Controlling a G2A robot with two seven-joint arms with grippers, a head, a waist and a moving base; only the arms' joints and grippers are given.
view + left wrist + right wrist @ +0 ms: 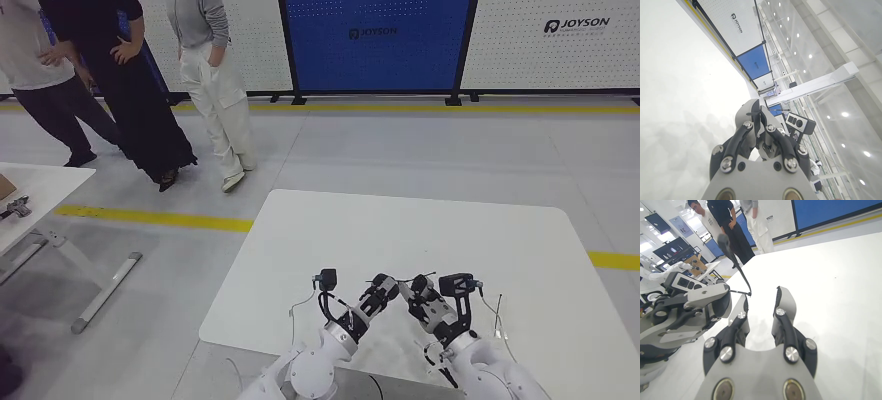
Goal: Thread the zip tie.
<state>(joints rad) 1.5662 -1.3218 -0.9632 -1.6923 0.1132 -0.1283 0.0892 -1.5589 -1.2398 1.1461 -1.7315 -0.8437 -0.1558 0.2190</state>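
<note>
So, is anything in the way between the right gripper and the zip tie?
Nothing visible does. The left gripper is shut on the zip tie, whose bend lies close beside one fingertip of the open right gripper.

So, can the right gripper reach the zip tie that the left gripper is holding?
Probably yes. The right gripper is open, and the zip tie, clamped in the left gripper, passes right beside one of its fingertips with nothing between. A small sideways shift should bring the strap between the fingers.

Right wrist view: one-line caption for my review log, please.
Open right gripper beside the left gripper, shut on the zip tie, over the table.
</note>
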